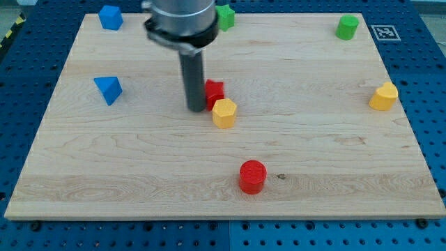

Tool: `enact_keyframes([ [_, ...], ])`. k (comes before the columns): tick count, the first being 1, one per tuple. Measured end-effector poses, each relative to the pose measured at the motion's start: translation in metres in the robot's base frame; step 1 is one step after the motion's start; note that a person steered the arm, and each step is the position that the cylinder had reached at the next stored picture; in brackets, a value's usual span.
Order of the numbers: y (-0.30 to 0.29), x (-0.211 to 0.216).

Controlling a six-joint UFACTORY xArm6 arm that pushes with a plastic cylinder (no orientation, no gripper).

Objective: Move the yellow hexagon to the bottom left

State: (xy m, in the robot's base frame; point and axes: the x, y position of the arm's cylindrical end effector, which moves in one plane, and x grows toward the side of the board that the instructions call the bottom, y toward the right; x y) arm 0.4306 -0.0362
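My tip, the lower end of a straight dark rod with no jaws to open or close and nothing held, rests on the pale wooden board a little left of its middle. The small yellow hexagonal block lies just to the right of my tip and slightly nearer, close beside it; whether they touch I cannot tell. A red block of uneven shape sits right behind the yellow hexagon, touching or almost touching it, and also just right of the rod.

Nearer in the scene, a red cylinder block stands apart, toward the near edge. On the left, a blue triangular block lies well away from my tip, and a blue block sits in the far left corner. At the far edge a green block is partly hidden behind the arm, and a green cylinder block stands far right. A second yellow block sits by the right edge.

The near left corner holds no block.
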Motion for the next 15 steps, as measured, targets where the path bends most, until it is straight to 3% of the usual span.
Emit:
enact_keyframes([
  [1, 0.038, -0.029],
  [3, 0.036, -0.038],
  [7, 0.057, 0.018],
  [13, -0.021, 0.11],
  [15, -0.034, 0.106],
])
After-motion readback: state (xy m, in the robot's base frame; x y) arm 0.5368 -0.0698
